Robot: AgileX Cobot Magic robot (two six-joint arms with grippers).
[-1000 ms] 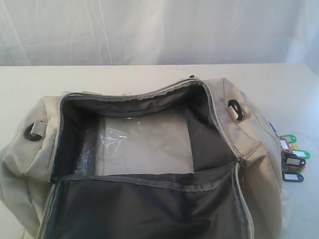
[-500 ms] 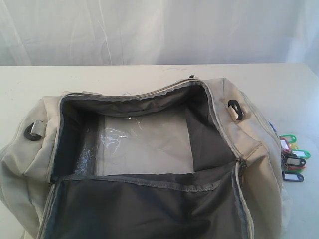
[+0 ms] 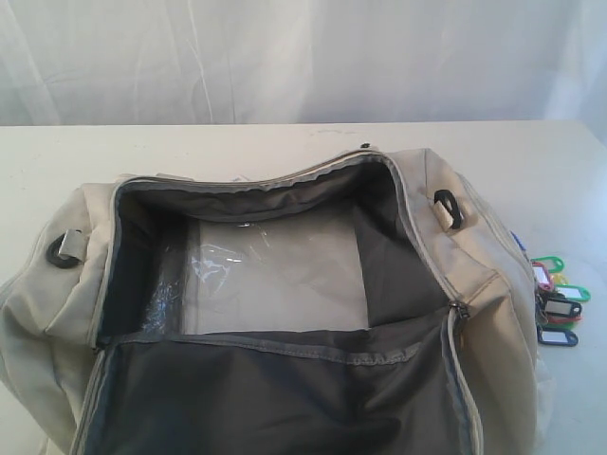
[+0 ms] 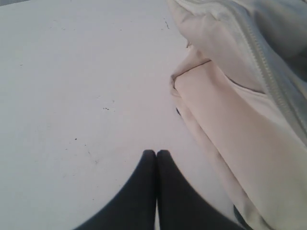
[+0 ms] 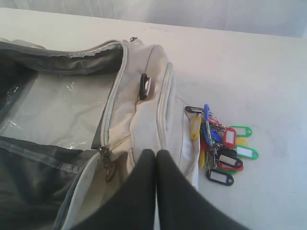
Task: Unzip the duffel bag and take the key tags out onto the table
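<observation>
Exterior view: the duffel bag point(image 3: 493, 322) gapes unzipped, and the key tags point(image 3: 558, 299) lie on the table point(image 3: 237, 147) just beside its right end. My left gripper point(image 4: 156, 153) and right gripper point(image 5: 156, 152) are clenched, holding nothing. I judge the job done.

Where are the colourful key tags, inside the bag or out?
Out: the colourful plastic key tags lie on the white table beside the beige duffel bag.

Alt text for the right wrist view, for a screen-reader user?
A bunch of coloured key tags lies on the white table beside the unzipped beige duffel bag. The shut right gripper hangs above the bag's end, holding nothing.
</observation>
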